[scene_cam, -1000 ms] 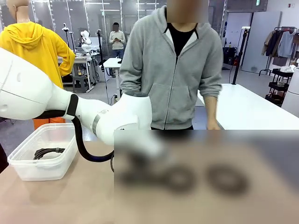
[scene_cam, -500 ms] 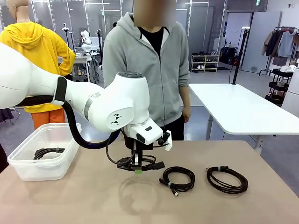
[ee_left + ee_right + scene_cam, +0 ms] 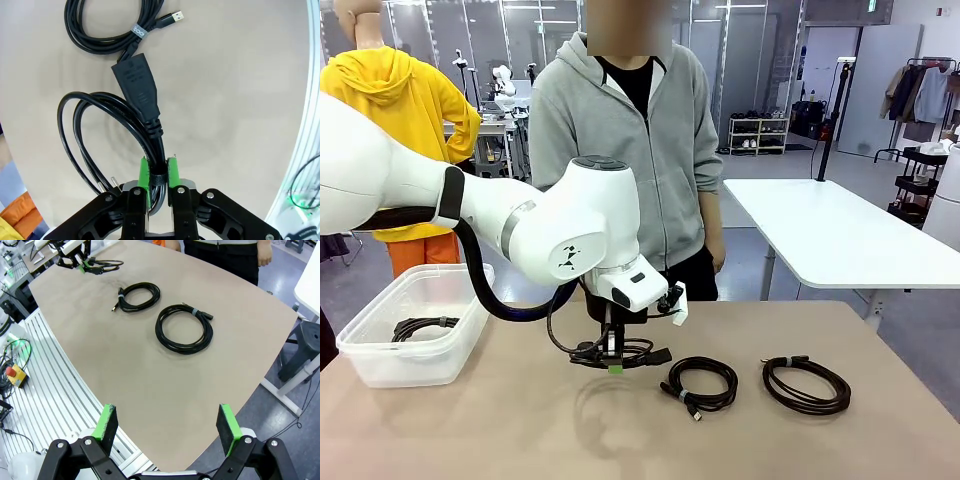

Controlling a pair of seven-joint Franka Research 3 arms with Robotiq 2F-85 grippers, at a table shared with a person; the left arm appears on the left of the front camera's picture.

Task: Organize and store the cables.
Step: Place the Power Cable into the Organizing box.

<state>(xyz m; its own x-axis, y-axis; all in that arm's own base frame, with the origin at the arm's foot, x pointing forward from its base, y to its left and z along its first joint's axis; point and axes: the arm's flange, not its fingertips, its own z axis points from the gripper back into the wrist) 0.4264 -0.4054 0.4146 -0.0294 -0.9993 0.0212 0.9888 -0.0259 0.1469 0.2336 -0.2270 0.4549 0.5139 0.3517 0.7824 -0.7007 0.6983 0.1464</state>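
My left gripper (image 3: 613,365) is shut on a coiled black cable (image 3: 625,352) and holds it just above the tan table, near the middle. In the left wrist view the green pads (image 3: 144,174) pinch the cable's bundled strands (image 3: 158,176); its blocky plug (image 3: 137,85) points away from me. Two more coiled cables lie flat on the table, one beside the held coil (image 3: 700,382) and one farther right (image 3: 805,385). They also show in the right wrist view (image 3: 140,296) (image 3: 184,329). My right gripper (image 3: 166,422) hangs open and empty high above the table's near right corner.
A clear plastic bin (image 3: 380,365) stands at the table's left end with one coiled cable (image 3: 420,326) inside. A person in a grey hoodie (image 3: 625,150) stands at the far edge, hands down. A white table (image 3: 840,235) stands behind on the right.
My left arm has risen, carrying the coiled cable off the table. The person has stepped to the left behind the table. The right gripper has stayed open.
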